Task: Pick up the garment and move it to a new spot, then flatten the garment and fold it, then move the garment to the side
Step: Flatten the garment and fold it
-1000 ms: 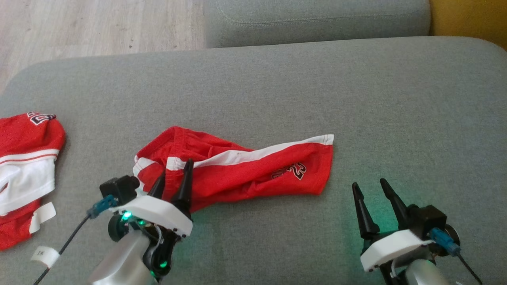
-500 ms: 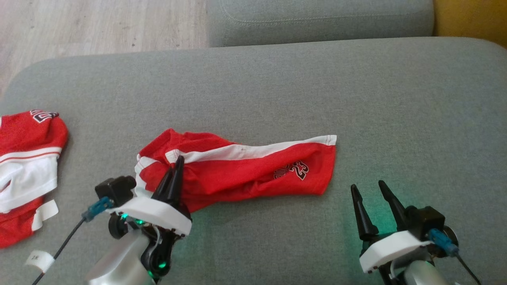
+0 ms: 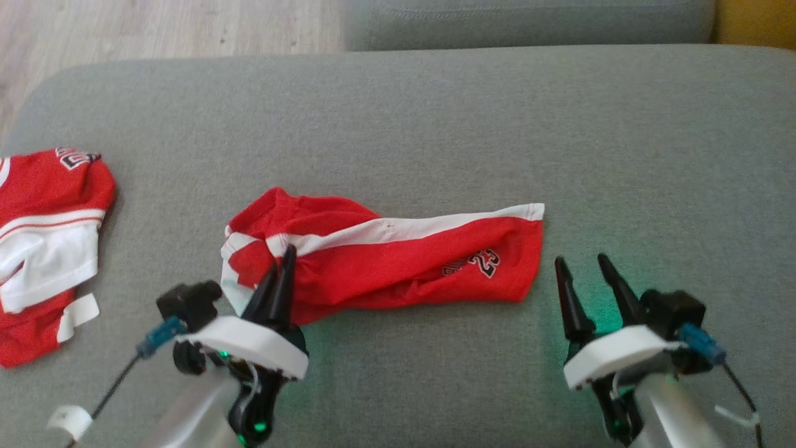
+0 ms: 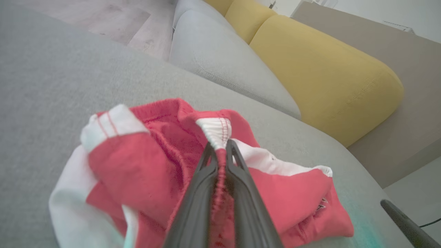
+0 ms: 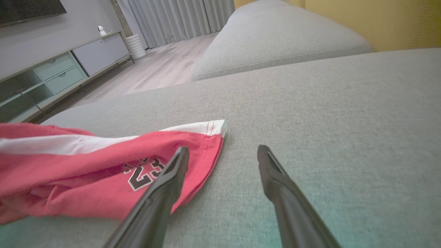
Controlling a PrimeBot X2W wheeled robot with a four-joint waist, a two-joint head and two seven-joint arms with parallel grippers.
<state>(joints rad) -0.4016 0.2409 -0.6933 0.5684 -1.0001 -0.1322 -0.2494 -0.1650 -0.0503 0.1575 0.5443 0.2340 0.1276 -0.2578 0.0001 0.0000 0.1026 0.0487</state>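
The garment (image 3: pixel 385 258) is a pair of red shorts with a white side stripe and a black number print, lying crumpled across the middle of the grey sofa seat (image 3: pixel 435 124). My left gripper (image 3: pixel 283 258) is shut on the shorts' left end; in the left wrist view its fingers (image 4: pixel 200 193) pinch a ridge of red waistband (image 4: pixel 220 165) with a white seam just above the tips. My right gripper (image 3: pixel 581 261) stands open just right of the shorts' hem, above the cushion. In the right wrist view the open gripper (image 5: pixel 222 150) has its left finger (image 5: pixel 172 175) over the shorts (image 5: pixel 86 172) near the print.
A second red and white garment (image 3: pixel 46 236) lies at the seat's left edge. Another grey cushion (image 3: pixel 528 22) sits behind, a yellow one (image 4: pixel 320 65) beside it. Wooden floor (image 3: pixel 155 25) shows at the far left.
My left gripper has shut on the shorts' left end and pulled it up a little. The head camera has shifted, sliding the whole scene slightly. The right gripper stays open.
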